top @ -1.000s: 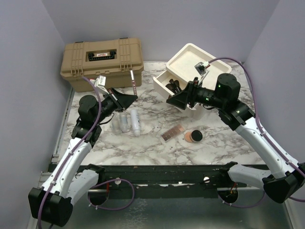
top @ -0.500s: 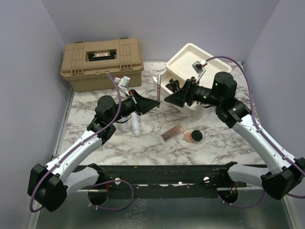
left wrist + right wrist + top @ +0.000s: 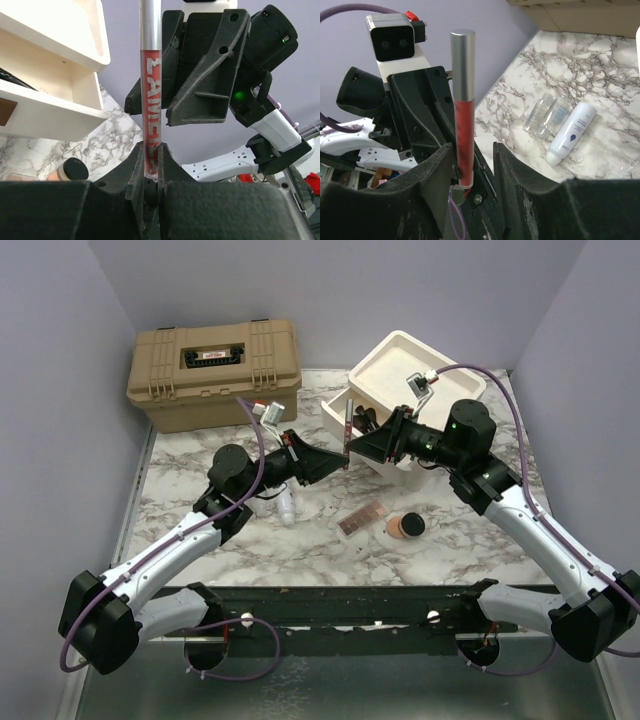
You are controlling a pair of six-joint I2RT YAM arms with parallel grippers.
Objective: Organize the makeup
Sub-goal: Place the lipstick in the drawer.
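Pinches slim red silver-capped tube (image 3: pixel 150 90) upright in left pincer (image 3: pixel 150 165), likely for handover. Brackets it with spread right pincer (image 3: pixel 473 152).

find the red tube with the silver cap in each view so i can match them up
top external: red tube upper middle, a thin upright line at the tip of the left tool.
left wrist: red tube dead centre, upright, its base pinched in the left tool.
right wrist: red tube left of centre, between the open fingers of the right tool.
shared landmark: the marble table.
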